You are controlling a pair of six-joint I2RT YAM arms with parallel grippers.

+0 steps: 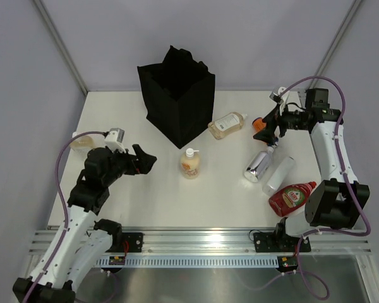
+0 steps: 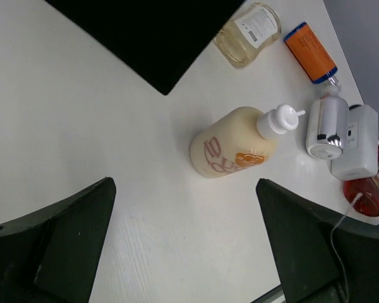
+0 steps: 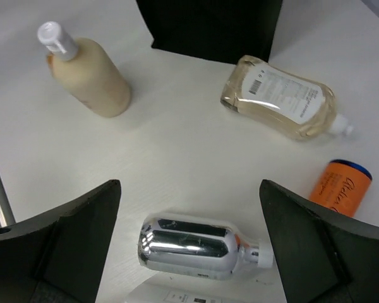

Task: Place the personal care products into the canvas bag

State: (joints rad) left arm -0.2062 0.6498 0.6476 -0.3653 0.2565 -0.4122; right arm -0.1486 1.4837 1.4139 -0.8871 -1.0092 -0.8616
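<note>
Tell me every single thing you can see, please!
canvas bag: one, black, standing at the back middle of the table
amber bottles: two, clear amber with white caps, one lying right of the bag, one at the far left of the table
pump bottle: one, peach, upright in front of the bag
orange bottle: one, orange, lying on the right
silver bottle: one, shiny silver, lying on the right
white bottle: one, translucent white, lying beside the silver one
red bottle: one, red with a green label, front right
table: one, white
left claw: one, black, open, empty
right claw: one, black, open, empty
</note>
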